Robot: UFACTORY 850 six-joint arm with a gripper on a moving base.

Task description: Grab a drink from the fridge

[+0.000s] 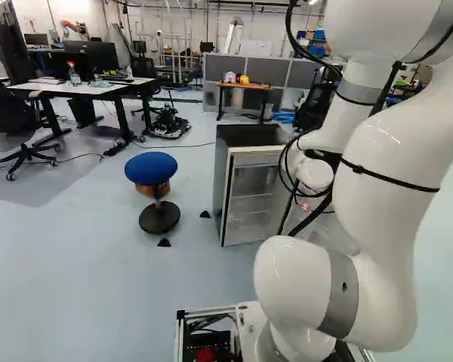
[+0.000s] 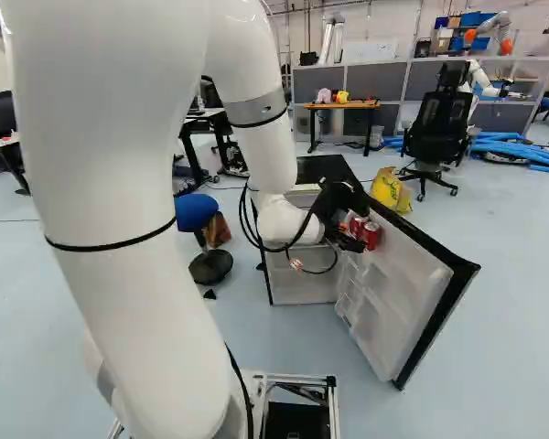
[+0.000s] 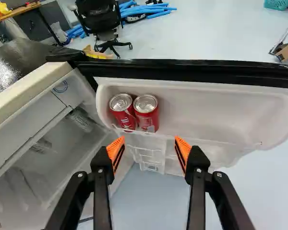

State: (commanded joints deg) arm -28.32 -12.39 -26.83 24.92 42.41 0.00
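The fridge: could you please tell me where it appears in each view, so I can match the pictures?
Left base view: just right of the middle, partly behind the arm.
Right base view: fridge near the middle, door swung open rightward.
Wrist view: close up, beside the gripper, door ahead.
Shared landmark: the wooden-topped table beyond it.

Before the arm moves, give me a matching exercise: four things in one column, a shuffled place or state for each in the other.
1. red drink cans with silver tops
2. black two-fingered gripper
3. round blue-seated stool
4. white fridge door with black edge

A. left of the black-topped fridge cabinet in the left base view
B. swung out on its hinge
C. spread, gripping nothing
D. side by side in a white door shelf

Pairs: 1-D, 2-C, 3-A, 4-B
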